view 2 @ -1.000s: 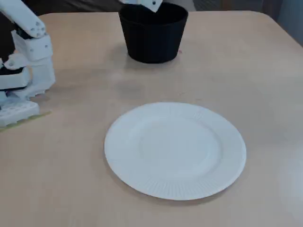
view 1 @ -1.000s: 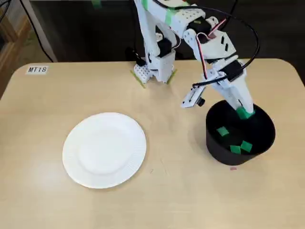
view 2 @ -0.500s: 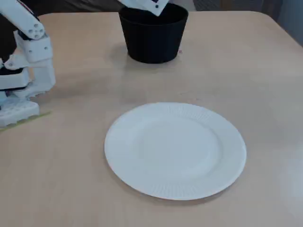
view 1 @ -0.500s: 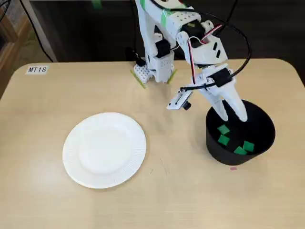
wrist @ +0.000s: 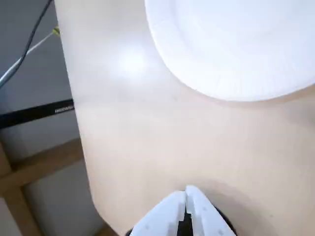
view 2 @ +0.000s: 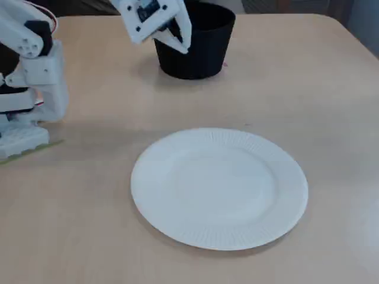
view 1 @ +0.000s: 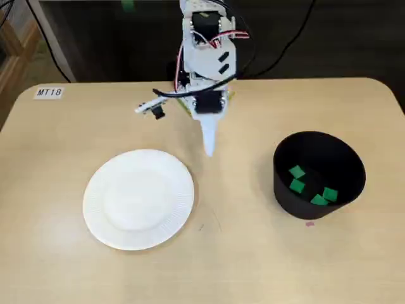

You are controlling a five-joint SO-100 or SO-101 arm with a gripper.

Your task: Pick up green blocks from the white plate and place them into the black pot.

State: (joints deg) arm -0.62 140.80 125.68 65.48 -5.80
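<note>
1. The tool (view 1: 209,147) is a pair of white plastic fingers tapering to a narrow point. In the wrist view (wrist: 186,192) the two tips meet along a thin seam, pressed together with nothing between them.
2. In a fixed view it hangs point-down over bare counter (view 1: 240,253), between the plate and the pot, touching neither.
3. The green blocks (view 1: 296,172) are four small flat squares lying scattered on the bottom of the pot. Two are near its left wall and two toward the front, each turned at its own angle.
4. The pot (view 1: 286,199) is round and matte black, with smooth walls and an open top. In another fixed view (view 2: 201,56) it narrows slightly toward its base.
5. The plate (view 1: 138,198) looks like white paper: round, with a smooth shallow centre and a finely fluted rim. The ridges show most clearly along the near edge in another fixed view (view 2: 219,236).
6. The counter is pale wood-look laminate with rounded corners, smooth and faintly glossy.
7. A white label (view 1: 49,92) printed "MT18" sits flat near the far-left corner.
8. A pink speck (view 1: 309,223) lies just beside the pot's base. It is too small to identify and may be a scrap of tape.
9. The arm (view 1: 205,57) is white moulded plastic with dark motor blocks and thin red wires.
</note>
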